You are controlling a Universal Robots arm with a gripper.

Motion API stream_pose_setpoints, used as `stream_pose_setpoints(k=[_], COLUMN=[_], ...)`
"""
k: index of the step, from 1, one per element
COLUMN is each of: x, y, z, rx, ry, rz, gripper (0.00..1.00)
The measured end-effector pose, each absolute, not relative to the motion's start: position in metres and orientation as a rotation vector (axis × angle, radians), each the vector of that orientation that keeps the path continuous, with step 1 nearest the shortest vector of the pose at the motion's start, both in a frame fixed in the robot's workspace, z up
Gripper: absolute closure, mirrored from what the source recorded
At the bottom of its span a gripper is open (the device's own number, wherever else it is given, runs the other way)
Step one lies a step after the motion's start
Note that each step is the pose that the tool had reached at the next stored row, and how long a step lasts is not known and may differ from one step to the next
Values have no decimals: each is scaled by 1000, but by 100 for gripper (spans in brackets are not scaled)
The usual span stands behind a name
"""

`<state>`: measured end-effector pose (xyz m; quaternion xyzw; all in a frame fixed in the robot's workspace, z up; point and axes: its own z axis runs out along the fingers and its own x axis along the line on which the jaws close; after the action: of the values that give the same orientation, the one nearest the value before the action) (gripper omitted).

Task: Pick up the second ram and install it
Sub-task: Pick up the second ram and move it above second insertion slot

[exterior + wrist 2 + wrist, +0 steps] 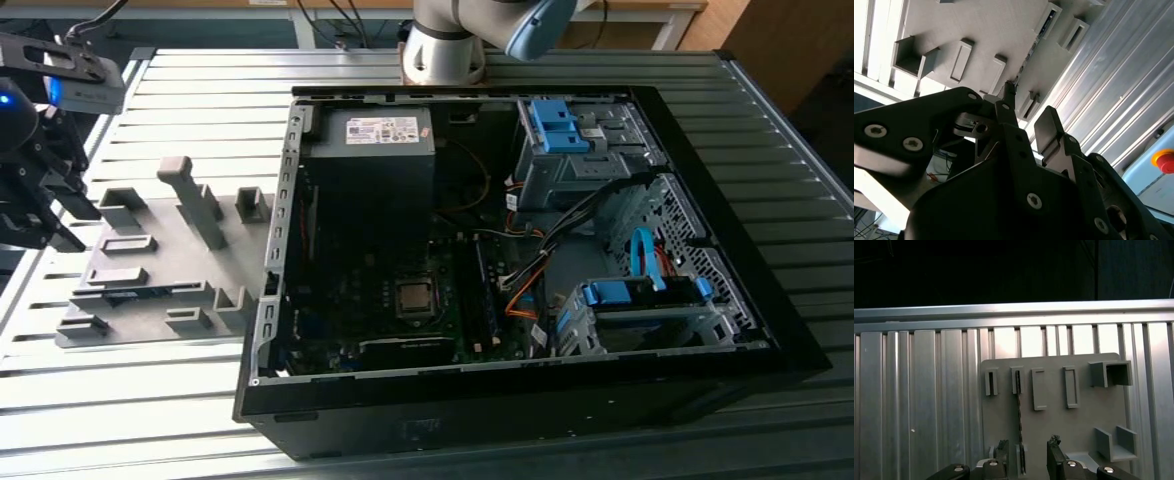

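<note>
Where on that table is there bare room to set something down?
Bare table slats run between the grey fixture plate and the near edge, at the exterior view's lower left, and beyond the plate to the far edge. Crowded: the plate's blocks, under the open gripper, and the computer case.

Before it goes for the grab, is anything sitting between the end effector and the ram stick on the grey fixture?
Nothing visible. In the first wrist view the open end effector hangs over the grey fixture plate, in line with the second ram standing on edge there.
</note>
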<state>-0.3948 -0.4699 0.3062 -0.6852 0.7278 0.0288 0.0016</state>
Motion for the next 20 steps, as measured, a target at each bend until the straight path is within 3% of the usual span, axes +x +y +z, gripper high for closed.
stream_pose_setpoints(k=[20], x=[-396], y=[-472], z=[294], rx=[-2151], ry=[2283], rz=[90], gripper=[57])
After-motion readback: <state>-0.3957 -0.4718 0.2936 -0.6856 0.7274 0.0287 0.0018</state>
